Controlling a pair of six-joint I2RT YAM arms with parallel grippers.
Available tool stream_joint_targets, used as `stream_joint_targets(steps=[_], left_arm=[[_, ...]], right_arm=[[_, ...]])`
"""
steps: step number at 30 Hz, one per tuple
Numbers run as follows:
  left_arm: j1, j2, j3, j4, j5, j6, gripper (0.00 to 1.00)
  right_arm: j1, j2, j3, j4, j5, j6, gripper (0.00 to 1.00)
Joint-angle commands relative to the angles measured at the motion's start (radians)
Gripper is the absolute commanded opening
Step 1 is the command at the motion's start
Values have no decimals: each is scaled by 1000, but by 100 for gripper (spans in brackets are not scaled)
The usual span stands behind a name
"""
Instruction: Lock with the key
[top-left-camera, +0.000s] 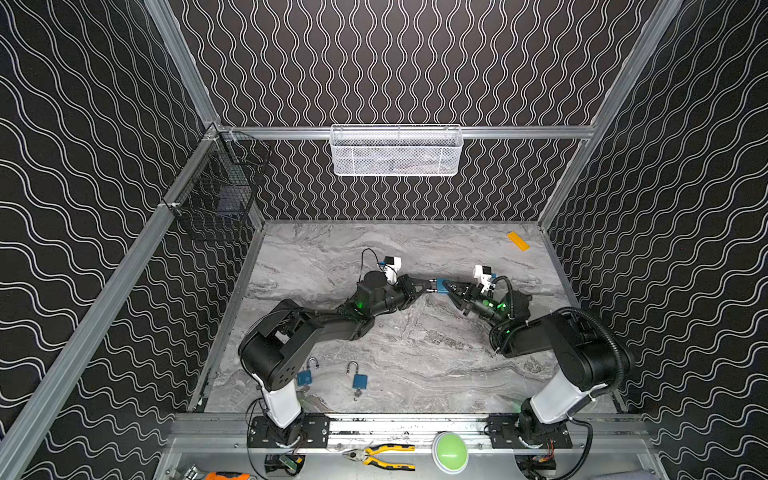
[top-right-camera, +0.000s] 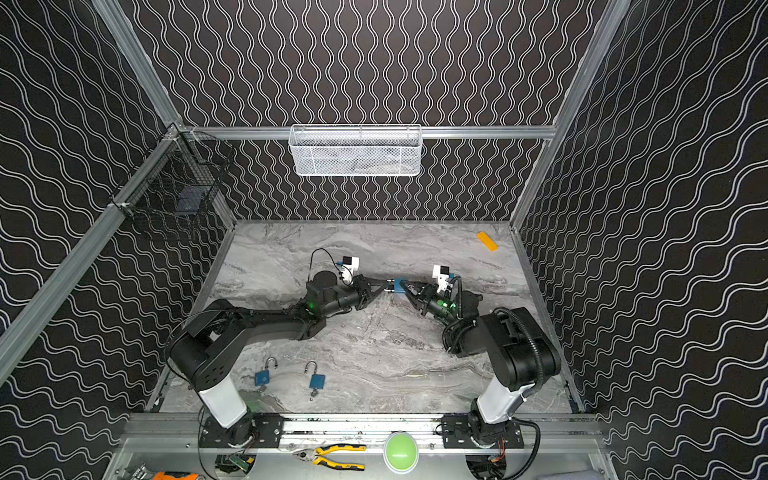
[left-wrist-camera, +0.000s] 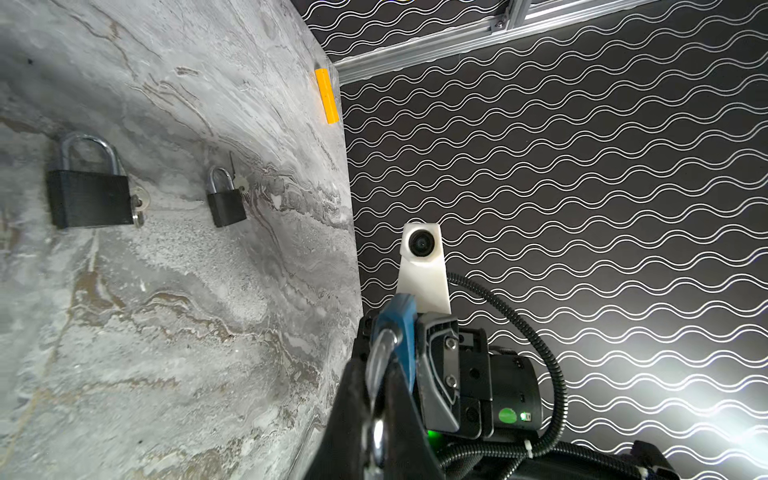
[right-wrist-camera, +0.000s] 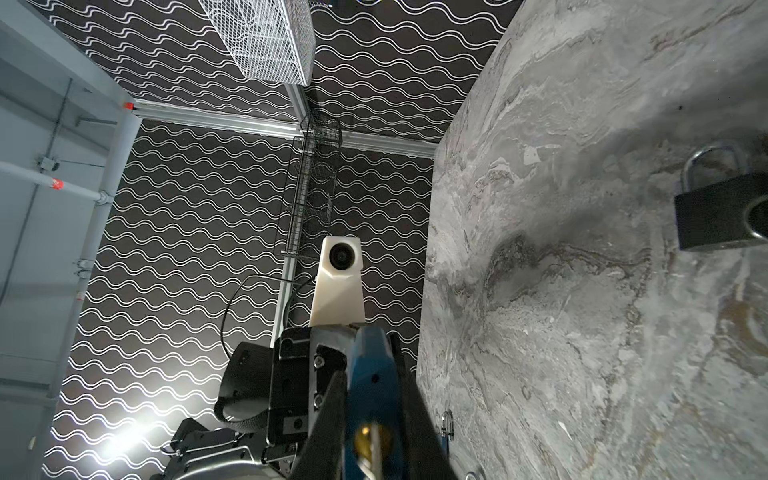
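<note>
Fingers: left gripper (top-left-camera: 430, 286) fingers (left-wrist-camera: 409, 415) pressed together on shackle (left-wrist-camera: 384, 349); right gripper (top-left-camera: 448, 287) fingers (right-wrist-camera: 326, 428) clamped on blue padlock (top-left-camera: 439, 284) body.
Padlock: airborne between both grippers above the table (top-left-camera: 415, 374); we judge one steadies, one pushes.
Key: we cannot tell.
Spares: two spare padlocks (top-left-camera: 359, 380) near us, well apart.

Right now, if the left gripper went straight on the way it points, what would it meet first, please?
The left gripper is shut on the shackle of the blue padlock, so that comes first; right behind it, seemingly in line, is the right gripper, clamping the padlock's body.
</note>
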Motion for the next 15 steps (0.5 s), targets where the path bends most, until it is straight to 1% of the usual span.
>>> stream_joint_targets(steps=[1, 3, 6, 10, 15], left_arm=[[-19, 16, 16, 28, 46, 15, 0], [-27, 28, 25, 41, 51, 7, 0], [-49, 34, 58, 9, 53, 25, 0], [-64, 43, 75, 4, 59, 32, 0], [-43, 31, 43, 20, 59, 27, 0]], right_arm=[[29, -12, 16, 149, -159, 6, 0], [40, -33, 21, 94, -161, -30, 0], [57, -46, 34, 22, -164, -75, 0], [66, -18, 35, 84, -167, -37, 0], [64, -9, 33, 92, -170, -27, 0]])
